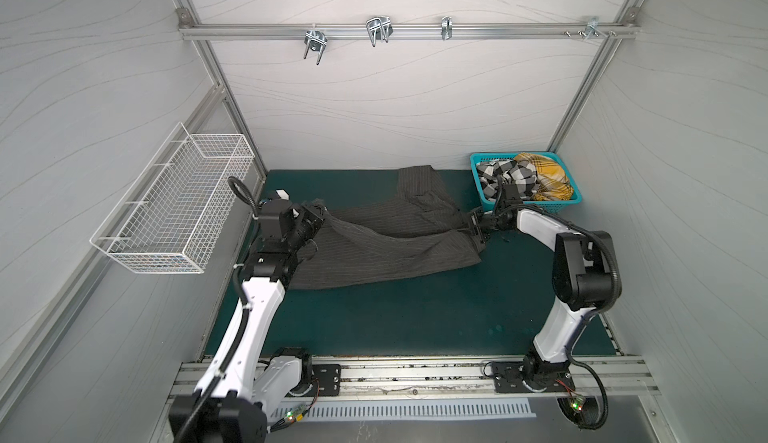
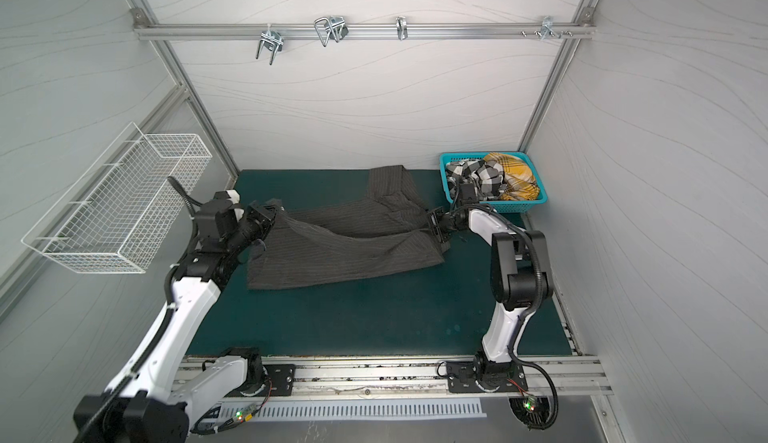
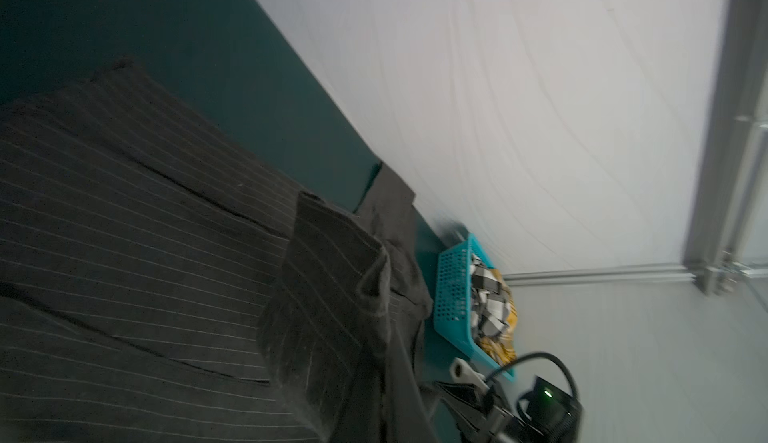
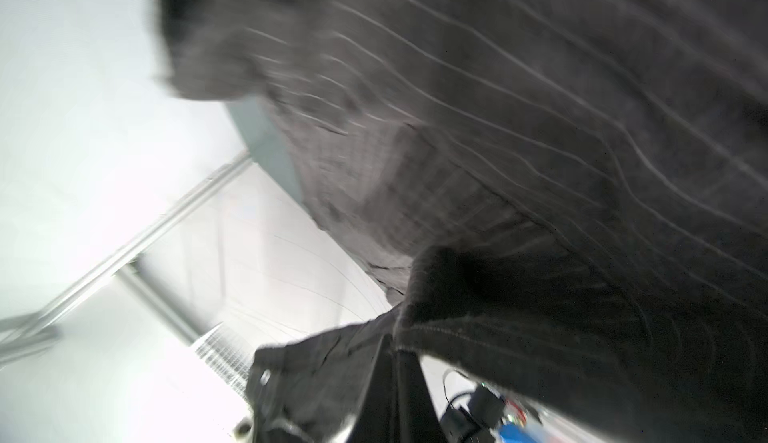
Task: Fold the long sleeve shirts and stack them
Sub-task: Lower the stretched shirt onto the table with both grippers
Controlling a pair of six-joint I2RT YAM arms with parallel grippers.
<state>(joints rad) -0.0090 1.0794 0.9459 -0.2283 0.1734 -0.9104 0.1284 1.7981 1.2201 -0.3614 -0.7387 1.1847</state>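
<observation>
Charcoal pinstripe shirt (image 1: 374, 250): soft woven cloth, rumpled, stretched across the middle of the dark green mat (image 1: 415, 320), with one panel reaching the far edge. Left gripper (image 1: 322, 213), forearm near level, is clamped on its left end. Right gripper (image 1: 476, 229), elbow raised, is pinched on its right end. Far right corner: teal lattice basket (image 1: 561, 207) holds the crumpled check shirt (image 1: 513, 177) and mustard plaid shirt (image 1: 548, 175).

- A blurred charcoal pinstriped shirt (image 4: 540, 129) fills most of the view.
- The right gripper (image 4: 392, 349) is clamped on a seamed fold of it.
- A pale wall (image 4: 75, 88) and an aluminium frame bar (image 4: 166, 229) lie behind.
</observation>
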